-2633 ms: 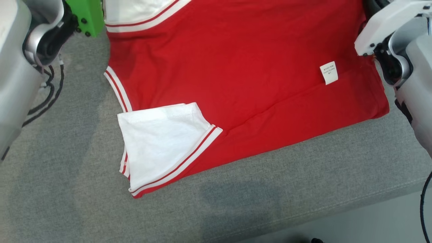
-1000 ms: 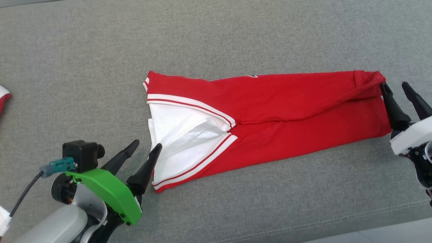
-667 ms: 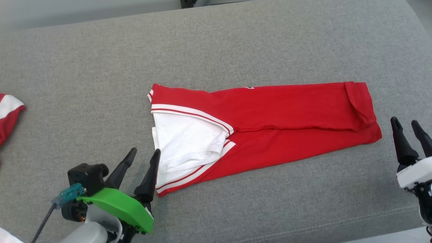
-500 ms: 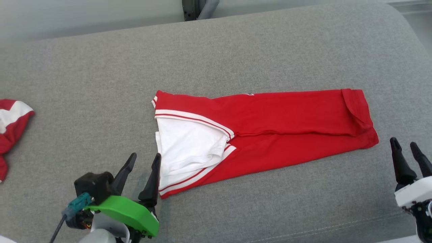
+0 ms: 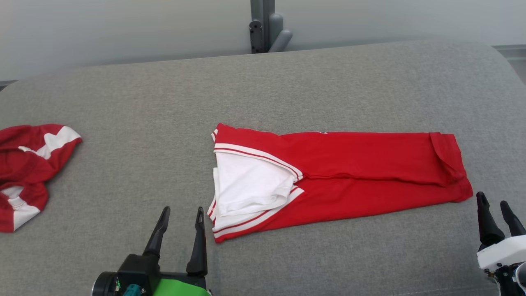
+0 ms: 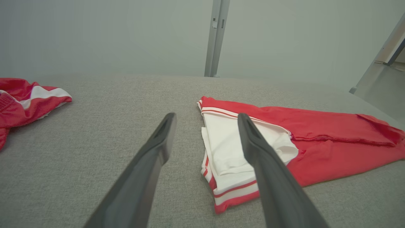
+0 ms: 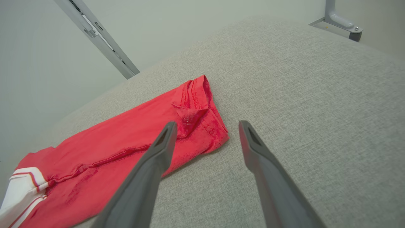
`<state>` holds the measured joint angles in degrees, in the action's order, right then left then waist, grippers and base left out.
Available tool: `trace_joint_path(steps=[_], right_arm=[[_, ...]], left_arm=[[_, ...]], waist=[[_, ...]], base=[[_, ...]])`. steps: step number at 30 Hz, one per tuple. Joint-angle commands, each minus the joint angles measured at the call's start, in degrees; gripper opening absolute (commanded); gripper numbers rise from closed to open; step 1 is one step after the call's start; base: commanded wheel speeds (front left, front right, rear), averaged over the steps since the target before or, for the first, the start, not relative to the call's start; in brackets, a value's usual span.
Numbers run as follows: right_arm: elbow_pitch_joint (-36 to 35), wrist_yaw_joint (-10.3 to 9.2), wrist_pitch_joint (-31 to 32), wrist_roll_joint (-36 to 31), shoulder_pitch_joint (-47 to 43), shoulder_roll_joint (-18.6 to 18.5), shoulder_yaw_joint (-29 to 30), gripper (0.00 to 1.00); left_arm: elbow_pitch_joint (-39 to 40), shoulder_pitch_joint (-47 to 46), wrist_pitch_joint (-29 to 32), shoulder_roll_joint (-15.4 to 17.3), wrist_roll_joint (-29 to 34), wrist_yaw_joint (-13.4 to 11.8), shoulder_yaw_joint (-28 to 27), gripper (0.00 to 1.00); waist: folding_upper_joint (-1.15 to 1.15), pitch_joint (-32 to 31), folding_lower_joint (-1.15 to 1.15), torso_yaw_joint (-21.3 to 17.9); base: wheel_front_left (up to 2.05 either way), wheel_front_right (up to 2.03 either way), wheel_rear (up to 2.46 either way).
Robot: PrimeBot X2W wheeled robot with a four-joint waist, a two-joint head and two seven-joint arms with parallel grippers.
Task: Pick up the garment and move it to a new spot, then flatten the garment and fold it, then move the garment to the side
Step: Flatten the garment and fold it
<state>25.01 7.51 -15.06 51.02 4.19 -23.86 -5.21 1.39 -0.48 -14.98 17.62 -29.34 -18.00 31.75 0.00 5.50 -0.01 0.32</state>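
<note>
The garment (image 5: 353,176) is red with white sleeves and striped trim, folded into a long strip across the middle of the grey cushion (image 5: 263,90); its white sleeve end (image 5: 250,189) is at the left. My left gripper (image 5: 183,213) stands open just left of that end, touching nothing. My right gripper (image 5: 493,205) is open just off the strip's right end, empty too. The left wrist view shows the garment (image 6: 284,139) past the right finger. In the right wrist view its red hem end (image 7: 196,114) lies ahead of the left finger.
A second red and white garment (image 5: 24,168) lies crumpled at the cushion's far left, also seen as a red heap (image 6: 25,101) in the left wrist view. A grey metal post (image 5: 267,24) stands behind the cushion. The cushion's front edge is close to both grippers.
The garment went from spread wide to a folded strip. Both grippers let go of its ends and drew back toward me, open. The camera tilted up, bringing the second garment into view.
</note>
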Motion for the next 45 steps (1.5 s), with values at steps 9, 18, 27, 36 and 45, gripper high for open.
trace_joint_path(steps=[9, 18, 27, 36, 45], right_arm=[[8.45, -0.05, -0.19, 1.82, 4.60, -0.64, 1.63, 1.00], [20.57, -0.04, 0.72, 3.48, 10.91, -2.54, -0.68, 1.00], [26.63, -0.05, 0.16, 4.41, 14.33, -2.58, -2.54, 0.48], [23.04, -0.08, -0.29, 6.94, 13.60, -5.12, -2.66, 0.00], [20.51, -0.08, -0.22, 4.46, 14.25, -10.29, 0.30, 0.00]], left_arm=[[-2.28, 2.54, -0.17, -4.66, 7.58, 4.04, -3.24, 1.00], [-4.00, 2.58, -0.17, -8.22, 11.18, 8.19, -6.94, 1.00], [-5.07, 2.14, -0.17, -10.38, 13.99, 11.04, -9.60, 1.00], [-5.76, 1.90, -0.17, -11.74, 15.47, 13.04, -11.78, 1.00], [-6.44, 1.44, -0.17, -12.20, 16.78, 14.65, -12.97, 1.00]], waist=[[0.00, -0.03, 0.01, 7.95], [0.00, 1.99, 0.01, 11.37], [0.00, 3.69, 0.01, 11.70], [0.00, 4.26, 0.01, 9.50], [0.00, 4.43, 0.01, 6.66]], base=[[0.00, 0.00, 0.00], [0.00, 0.00, 0.00], [0.00, 0.00, 0.00], [0.00, 0.00, 0.00], [0.00, 0.00, 0.00]])
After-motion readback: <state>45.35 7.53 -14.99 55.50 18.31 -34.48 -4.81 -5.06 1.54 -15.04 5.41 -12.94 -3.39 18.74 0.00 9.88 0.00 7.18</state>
